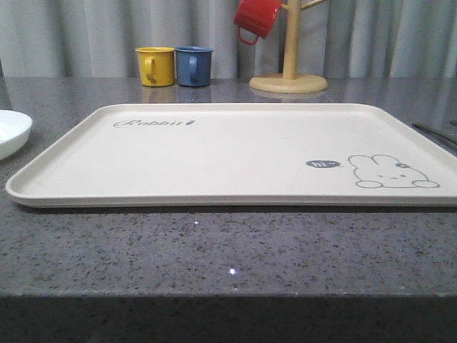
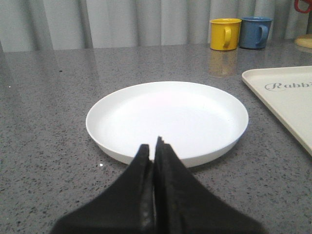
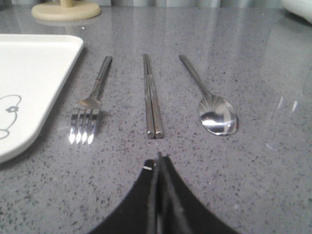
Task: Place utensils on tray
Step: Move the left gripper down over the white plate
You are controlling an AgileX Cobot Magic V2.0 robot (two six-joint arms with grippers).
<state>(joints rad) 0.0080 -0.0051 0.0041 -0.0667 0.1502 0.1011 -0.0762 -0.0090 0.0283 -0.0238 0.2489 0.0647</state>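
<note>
The cream tray [image 1: 228, 153] sits bare on the grey counter; nothing is placed yet. The fork [image 3: 90, 105], chopsticks [image 3: 151, 97] and spoon [image 3: 212, 105] lie to its right, the white plate [image 2: 167, 119] to its left. Both the left gripper [image 2: 153, 146] and right gripper [image 3: 159, 163] are closed, holding nothing.

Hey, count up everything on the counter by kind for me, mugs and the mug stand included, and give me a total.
Mugs: 3 (yellow mug, blue mug, red mug)
Silver metal fork: 1
Flat metal chopsticks: 1 pair
Shiny metal spoon: 1
Round white plate: 1
Cream rectangular rabbit tray: 1
Wooden mug stand: 1
White object at the back right: 1
Total: 10
</note>
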